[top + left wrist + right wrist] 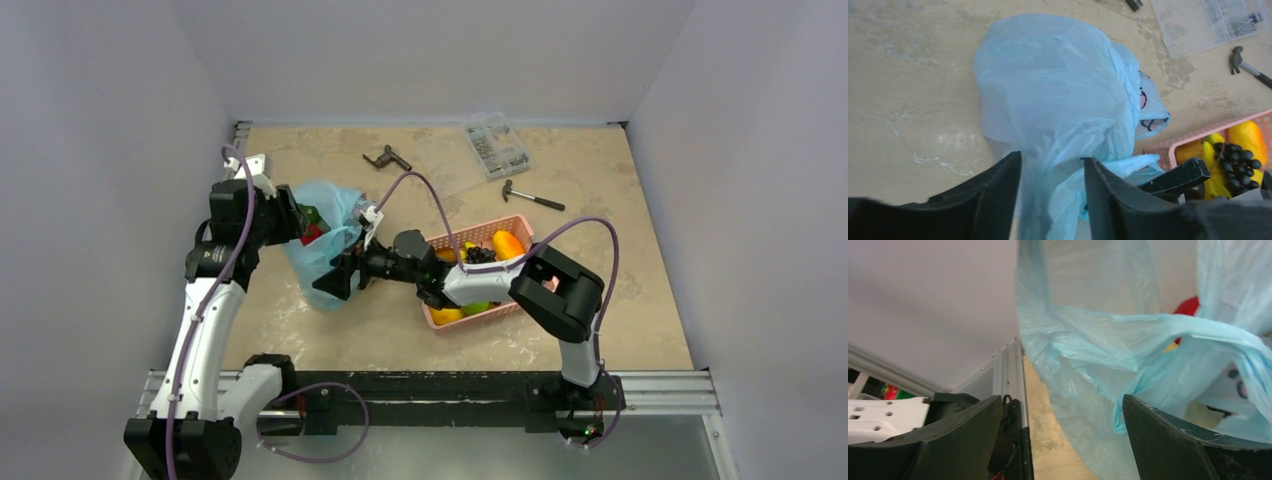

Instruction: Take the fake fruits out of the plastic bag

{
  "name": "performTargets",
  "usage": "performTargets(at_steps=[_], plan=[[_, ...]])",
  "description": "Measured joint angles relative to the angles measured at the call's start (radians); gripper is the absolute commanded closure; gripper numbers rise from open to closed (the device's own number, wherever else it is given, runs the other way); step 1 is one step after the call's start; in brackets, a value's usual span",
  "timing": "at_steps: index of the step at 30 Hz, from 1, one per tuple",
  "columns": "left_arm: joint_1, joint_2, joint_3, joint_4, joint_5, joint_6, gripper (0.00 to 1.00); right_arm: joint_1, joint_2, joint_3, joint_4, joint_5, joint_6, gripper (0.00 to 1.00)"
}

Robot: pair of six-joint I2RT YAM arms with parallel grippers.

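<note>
The pale blue plastic bag point(332, 212) stands bunched at the table's left middle. My left gripper point(297, 222) is at its left side, and in the left wrist view the jaws point(1052, 161) are half open with bag film point(1058, 90) between them. A red fruit point(312, 234) shows at the bag's mouth and also in the right wrist view point(1189, 306) through the opening. The melon is hidden. My right gripper point(335, 283) is open at the bag's lower right; its jaws point(1060, 401) are wide apart, with a bag edge point(1108, 335) near the right finger.
A pink slatted basket point(476, 233) with grapes point(480, 255) and yellow and orange fruits stands right of the bag; its rim shows in the left wrist view point(1168, 147). A hammer point(533, 197), a clear parts box point(497, 145) and a black tool point(387, 158) lie at the back.
</note>
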Motion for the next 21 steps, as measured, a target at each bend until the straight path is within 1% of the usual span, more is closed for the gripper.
performTargets(at_steps=[1,2,3,4,7,12,13,15,17,21], plan=[[0.0,0.0,0.004,-0.013,0.02,-0.014,0.23,0.002,-0.014,-0.001,0.002,-0.01,0.0,0.07],[0.0,0.001,0.01,-0.032,0.035,-0.027,0.1,0.005,-0.024,-0.003,0.006,-0.014,0.0,0.06],[0.0,0.0,0.015,-0.051,0.048,-0.042,0.04,0.009,-0.035,-0.008,0.017,-0.02,0.0,0.06],[0.0,-0.006,0.017,-0.072,0.057,-0.059,0.02,0.01,-0.047,-0.017,0.026,-0.03,0.0,0.06],[0.0,-0.063,0.016,-0.143,0.074,-0.103,0.0,0.016,-0.064,-0.043,0.053,-0.052,-0.002,0.06],[0.0,-0.222,0.026,-0.262,0.072,-0.174,0.0,0.013,-0.063,-0.072,0.085,-0.092,0.003,0.07],[0.0,-0.245,0.03,-0.287,0.06,-0.195,0.0,0.012,-0.065,-0.079,0.089,-0.095,0.003,0.09],[0.0,-0.277,0.028,-0.33,0.024,-0.248,0.0,0.008,-0.078,-0.098,0.089,-0.099,0.005,0.18],[0.0,-0.317,0.001,-0.355,-0.01,-0.315,0.02,0.001,-0.103,-0.116,0.074,-0.105,0.004,0.21],[0.0,-0.425,-0.107,-0.382,-0.07,-0.441,0.04,-0.017,-0.178,-0.12,0.01,-0.124,-0.008,0.21]])
